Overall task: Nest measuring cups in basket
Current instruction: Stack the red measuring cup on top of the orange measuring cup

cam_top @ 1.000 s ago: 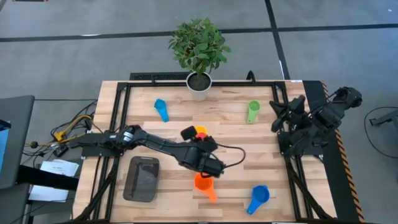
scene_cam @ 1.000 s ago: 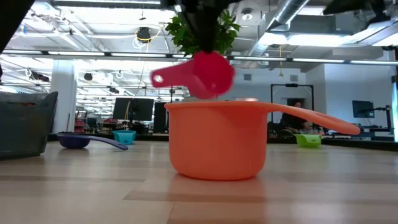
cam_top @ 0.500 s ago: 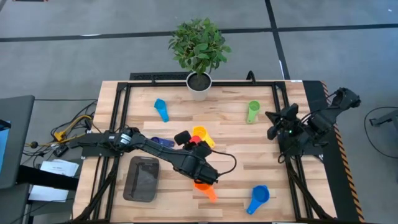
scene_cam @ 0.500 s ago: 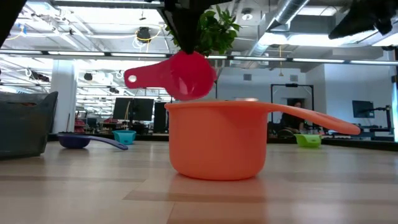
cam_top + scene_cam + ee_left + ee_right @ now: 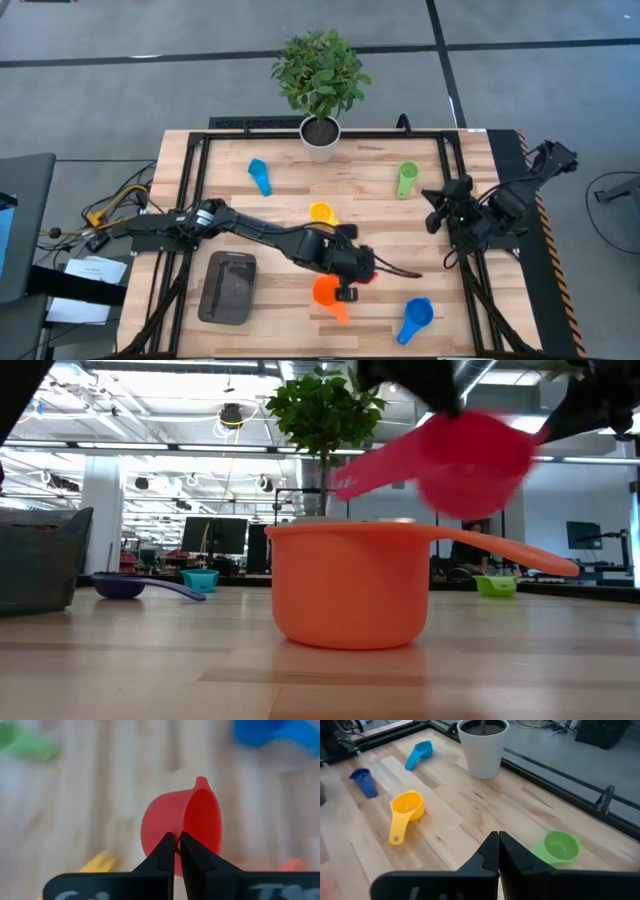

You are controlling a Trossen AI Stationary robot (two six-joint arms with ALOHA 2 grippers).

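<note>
The left gripper (image 5: 176,851) is clenching the rim of the red measuring cup (image 5: 192,827) and holding it in the air just above the orange measuring cup (image 5: 326,293), which is sitting on the table (image 5: 380,220). The dark grey basket (image 5: 228,287) is lying near the table's left front edge. The right gripper (image 5: 498,851) is hovering, fingers closed, at the right side near the green cup (image 5: 561,845).

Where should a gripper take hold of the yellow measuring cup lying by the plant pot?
Grip the yellow cup by its flat handle, from above. It sits upright, mouth up, with the handle sticking out flat and free; the dark blue cup stands clear of it.
</note>
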